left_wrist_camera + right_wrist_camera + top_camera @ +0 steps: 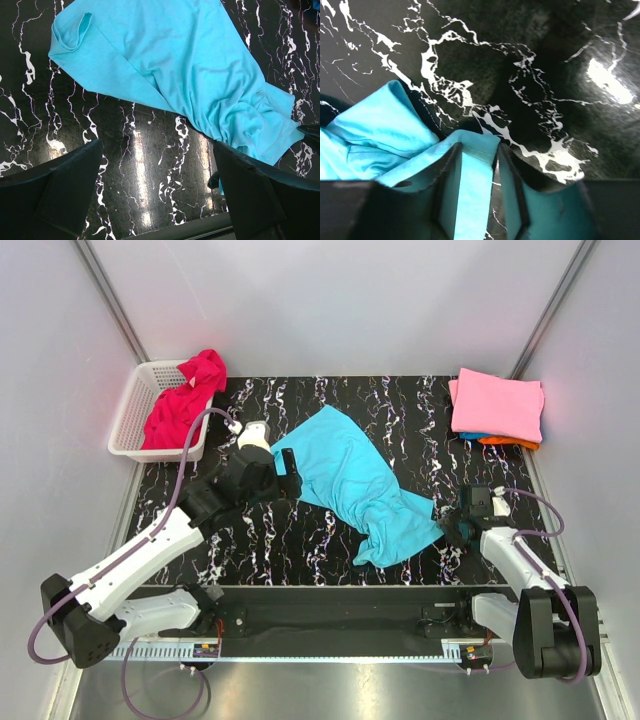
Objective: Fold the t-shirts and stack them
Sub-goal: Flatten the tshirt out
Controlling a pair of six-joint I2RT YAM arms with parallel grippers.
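A turquoise t-shirt [350, 480] lies spread slantwise on the black marble table, bunched at its near right end. My left gripper [287, 470] hovers at the shirt's left edge, wide open; in the left wrist view its gripper [157, 155] frames bare table just short of the shirt [175, 60]. My right gripper [455, 527] is at the shirt's near right corner. In the right wrist view a hem of the shirt [475, 170] lies between its part-open fingers [510, 175], with a sliver of table showing beside the right one. A magenta-red t-shirt [185, 400] hangs out of the basket.
A white lattice basket [130, 415] stands at the back left. At the back right a folded pink shirt [497, 402] tops a stack, with orange [512, 443] and blue [468, 436] edges showing beneath. Grey walls close in on both sides.
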